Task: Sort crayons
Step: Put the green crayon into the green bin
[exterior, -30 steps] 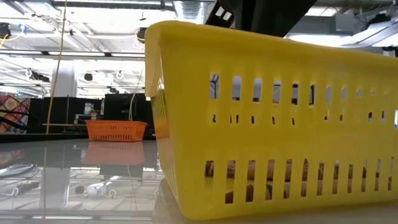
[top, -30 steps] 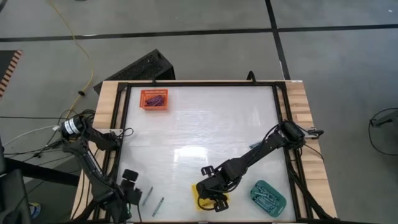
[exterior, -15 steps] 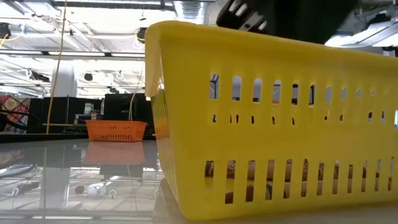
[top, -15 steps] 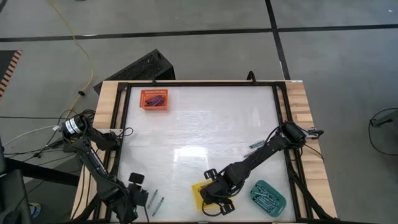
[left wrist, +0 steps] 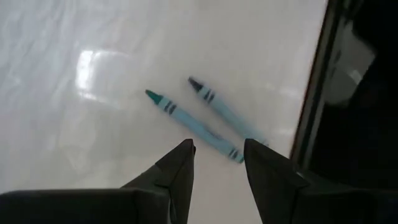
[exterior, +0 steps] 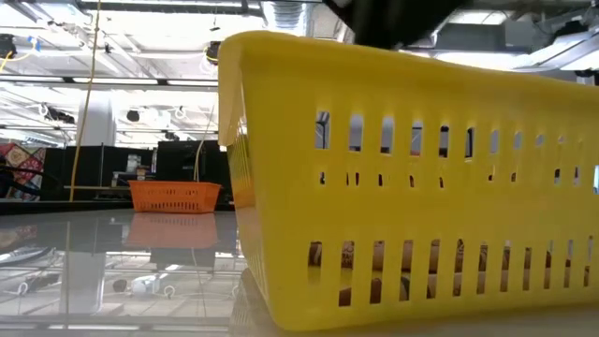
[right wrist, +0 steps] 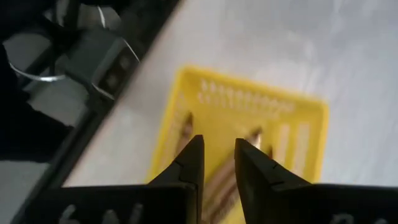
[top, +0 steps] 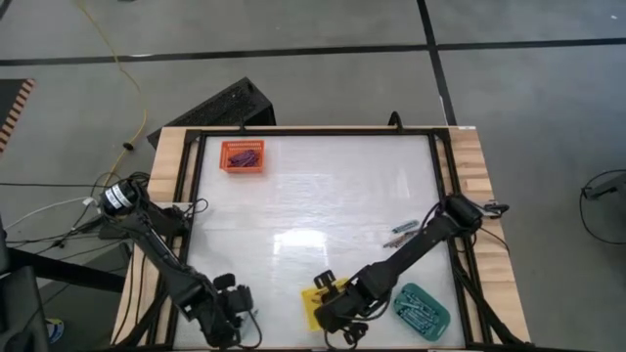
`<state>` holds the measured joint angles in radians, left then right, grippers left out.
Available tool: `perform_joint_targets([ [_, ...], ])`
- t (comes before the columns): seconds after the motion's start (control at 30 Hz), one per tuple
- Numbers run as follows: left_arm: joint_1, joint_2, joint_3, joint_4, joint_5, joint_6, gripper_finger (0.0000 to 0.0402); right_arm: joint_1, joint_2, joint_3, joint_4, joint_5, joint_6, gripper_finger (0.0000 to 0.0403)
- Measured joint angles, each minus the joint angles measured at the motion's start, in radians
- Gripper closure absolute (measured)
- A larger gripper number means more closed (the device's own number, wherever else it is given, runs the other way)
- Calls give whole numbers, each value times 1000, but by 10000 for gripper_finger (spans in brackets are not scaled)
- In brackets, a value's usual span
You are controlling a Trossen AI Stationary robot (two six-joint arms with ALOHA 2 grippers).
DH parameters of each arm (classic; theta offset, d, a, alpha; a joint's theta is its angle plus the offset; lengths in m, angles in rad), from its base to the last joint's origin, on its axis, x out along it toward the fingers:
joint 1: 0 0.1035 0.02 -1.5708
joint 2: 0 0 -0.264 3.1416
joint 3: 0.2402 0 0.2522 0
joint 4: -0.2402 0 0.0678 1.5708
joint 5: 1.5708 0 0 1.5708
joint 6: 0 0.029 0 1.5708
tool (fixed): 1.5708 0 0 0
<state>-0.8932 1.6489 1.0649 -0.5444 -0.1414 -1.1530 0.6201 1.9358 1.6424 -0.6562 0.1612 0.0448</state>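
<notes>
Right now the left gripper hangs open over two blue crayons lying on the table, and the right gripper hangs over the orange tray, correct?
Not quite: the right gripper hangs over the yellow tray, as the right wrist view shows. The left gripper does hang open over two blue crayons.

Both pincers open, low.

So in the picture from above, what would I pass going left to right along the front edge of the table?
Left gripper → yellow tray, with the right gripper over it → teal tray. The two blue crayons lie under the left gripper, so they are hidden in that picture.
</notes>
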Motion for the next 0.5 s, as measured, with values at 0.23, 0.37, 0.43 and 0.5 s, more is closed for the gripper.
perform_joint_targets([
  [0.23,13,58,0,15,-55,-105,271,-11,0,0,78,0,-81,304],
  [0.37,38,124,0,20,-31,-113,271,-32,0,0,108,0,-88,300],
  [0.43,47,138,0,19,-26,-113,271,-41,0,0,127,0,-97,299],
  [0.5,49,138,0,0,-30,-118,272,-41,0,0,140,0,-100,300],
])
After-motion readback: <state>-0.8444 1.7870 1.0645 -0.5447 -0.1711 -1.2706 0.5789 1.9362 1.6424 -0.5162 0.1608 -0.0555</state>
